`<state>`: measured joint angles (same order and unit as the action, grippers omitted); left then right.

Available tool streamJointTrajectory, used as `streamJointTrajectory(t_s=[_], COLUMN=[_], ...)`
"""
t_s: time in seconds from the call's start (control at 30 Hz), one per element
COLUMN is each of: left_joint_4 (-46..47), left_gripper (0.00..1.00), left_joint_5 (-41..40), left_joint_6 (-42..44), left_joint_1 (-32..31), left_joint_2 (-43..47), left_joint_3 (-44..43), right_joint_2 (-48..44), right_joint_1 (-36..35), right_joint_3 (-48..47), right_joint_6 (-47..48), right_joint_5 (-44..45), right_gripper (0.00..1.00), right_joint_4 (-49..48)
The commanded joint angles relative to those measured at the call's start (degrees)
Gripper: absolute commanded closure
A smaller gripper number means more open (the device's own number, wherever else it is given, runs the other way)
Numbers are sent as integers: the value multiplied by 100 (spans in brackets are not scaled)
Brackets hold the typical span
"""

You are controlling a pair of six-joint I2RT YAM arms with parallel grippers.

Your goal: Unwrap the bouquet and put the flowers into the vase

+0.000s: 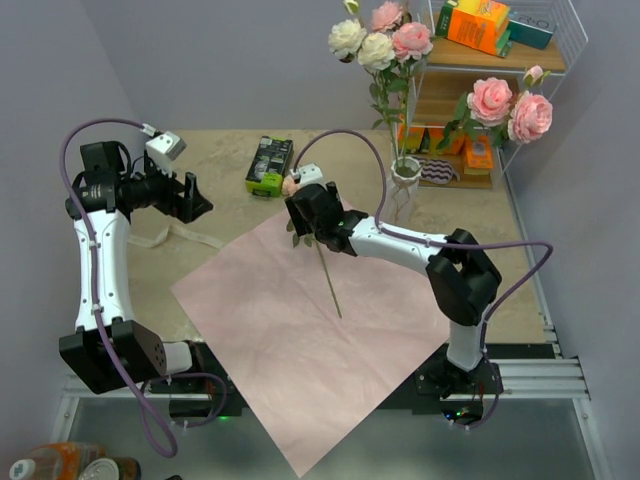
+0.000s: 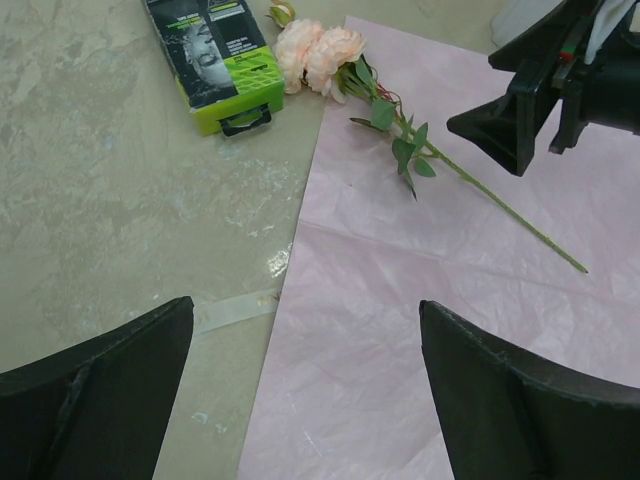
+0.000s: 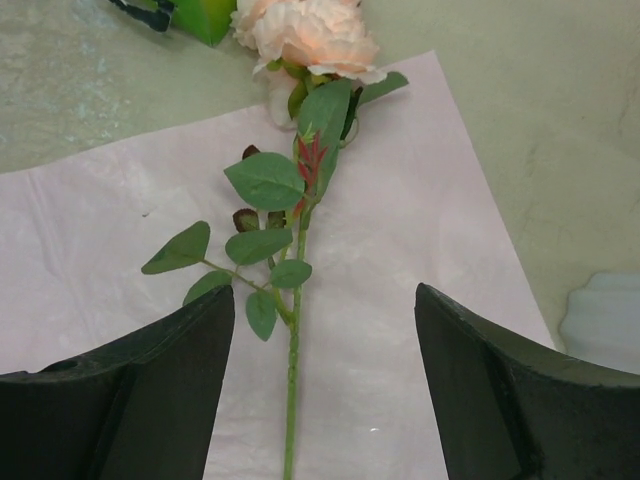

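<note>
Jaws of the right gripper (image 3: 325, 295) stand apart above a stem, gripping nothing; the left gripper (image 2: 307, 308) gapes wide and empty.
Below the right fingers, untouched, runs the thin green stem of a pink-cream rose-like flower (image 3: 292, 370) on flattened pale pink wrapping paper (image 3: 100, 220), bloom beyond the tips. Farther right, the off-white ribbed vase (image 1: 404, 180) holds other blooms. Likely step: picking this flower. Next: close on the stem, lift, carry vaseward.

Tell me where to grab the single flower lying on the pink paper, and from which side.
Take the flower by its bare lower stem, below the leaves, coming straight down with the jaws across it. It lies flat on the paper, and the bloom and leaves would likely crush. The right gripper hovers above that stem, open.
</note>
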<state>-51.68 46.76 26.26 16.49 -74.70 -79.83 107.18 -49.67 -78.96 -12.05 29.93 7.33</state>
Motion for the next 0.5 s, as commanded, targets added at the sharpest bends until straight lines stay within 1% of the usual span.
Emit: streamJointTrajectory(t_s=[0.0, 0.1, 0.17, 0.33, 0.47], left_joint_4=[141, 123, 132, 141, 149], left_gripper=[1, 1, 1, 1, 1], left_joint_5=[35, 26, 35, 8, -9], left_joint_6=[90, 151, 195, 239, 274], left_joint_1=[47, 47, 47, 47, 47], left_joint_2=[17, -1, -1, -36, -89], left_joint_3=[38, 29, 38, 73, 82], right_joint_2=[259, 444, 549, 752, 928], right_joint_1=[36, 89, 159, 308, 379], right_joint_3=[-111, 12, 108, 162, 144], right_joint_6=[-350, -455, -535, -666, -728], right_joint_5=[-356, -435, -515, -681, -866], right_gripper=[25, 27, 30, 36, 44], right_joint_4=[-74, -215, -337, -434, -478])
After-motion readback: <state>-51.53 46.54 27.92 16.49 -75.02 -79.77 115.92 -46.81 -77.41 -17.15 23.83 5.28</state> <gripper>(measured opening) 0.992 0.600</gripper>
